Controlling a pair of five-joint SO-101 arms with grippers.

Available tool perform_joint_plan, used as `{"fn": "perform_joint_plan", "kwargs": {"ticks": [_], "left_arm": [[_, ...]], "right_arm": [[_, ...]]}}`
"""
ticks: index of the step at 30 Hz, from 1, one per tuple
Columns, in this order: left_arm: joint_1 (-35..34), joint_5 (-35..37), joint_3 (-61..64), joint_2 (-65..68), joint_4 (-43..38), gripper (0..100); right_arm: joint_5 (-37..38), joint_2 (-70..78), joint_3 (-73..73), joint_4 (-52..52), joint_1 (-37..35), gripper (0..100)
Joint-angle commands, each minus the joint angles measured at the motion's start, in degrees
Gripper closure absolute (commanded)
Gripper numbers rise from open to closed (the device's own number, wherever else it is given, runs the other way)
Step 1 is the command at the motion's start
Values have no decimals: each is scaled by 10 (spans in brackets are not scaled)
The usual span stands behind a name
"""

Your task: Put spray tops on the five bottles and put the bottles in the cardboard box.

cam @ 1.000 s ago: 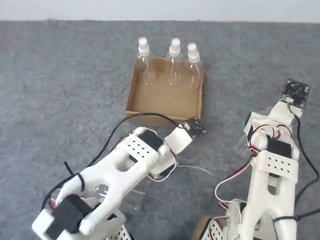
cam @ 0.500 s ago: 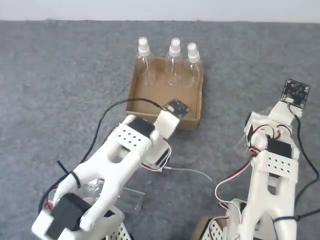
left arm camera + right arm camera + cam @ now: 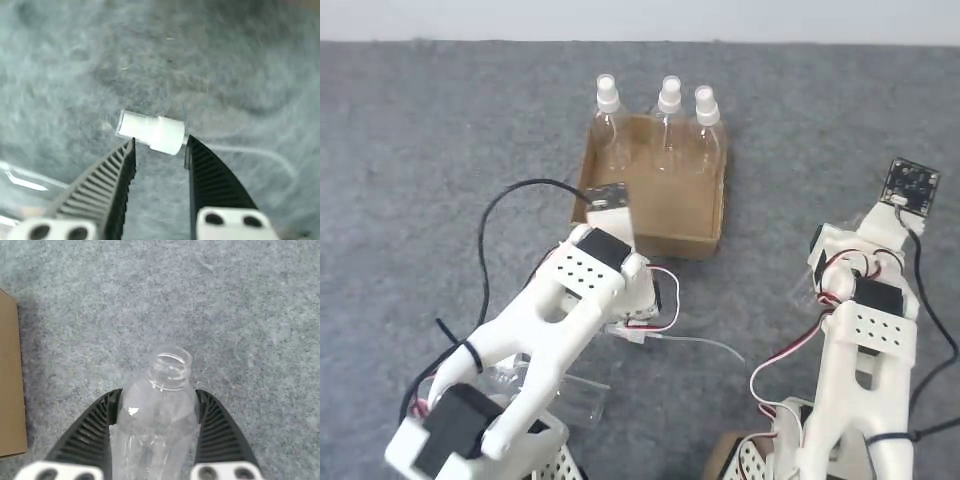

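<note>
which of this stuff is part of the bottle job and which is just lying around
Job: cardboard box; three capped bottles in it; spray top on the grey carpet at the tips of the open left jaws; uncapped bottle in the right jaws; clear bottle lying by the left arm's base.
Lying about: grey carpet; black cable.

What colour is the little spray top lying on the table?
The spray top is white; it shows best in the left wrist view.

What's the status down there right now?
Left tool open over a loose spray top on the carpet. Right tool shut on an uncapped bottle. Three capped bottles standing in the cardboard box.
</note>
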Motion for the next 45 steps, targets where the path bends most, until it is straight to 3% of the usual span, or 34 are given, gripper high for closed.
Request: {"fn": "perform_joint_plan", "kwargs": {"ticks": [1, 8, 11, 20, 29, 37, 40, 45], "left_arm": [[4, 76, 0, -5, -14, 844], [4, 79, 114, -5, -177, 844], [4, 77, 131, -5, -193, 844], [4, 78, 116, -19, -182, 844], [4, 76, 28, -85, -35, 844], [102, 69, 64, -89, -25, 844], [129, -1, 81, -89, -47, 844], [128, -190, 97, -89, -54, 844]], "right_arm": [[-2, -20, -7, -14, -5, 964], [-2, -20, -7, -14, -5, 964], [-2, -20, -7, -14, -5, 964], [-1, -20, -7, -14, -5, 964], [-1, -20, -7, -14, -5, 964], [-1, -20, -7, -14, -5, 964], [-1, -20, -7, -14, -3, 964], [-1, -20, -7, -14, -2, 964]]}}
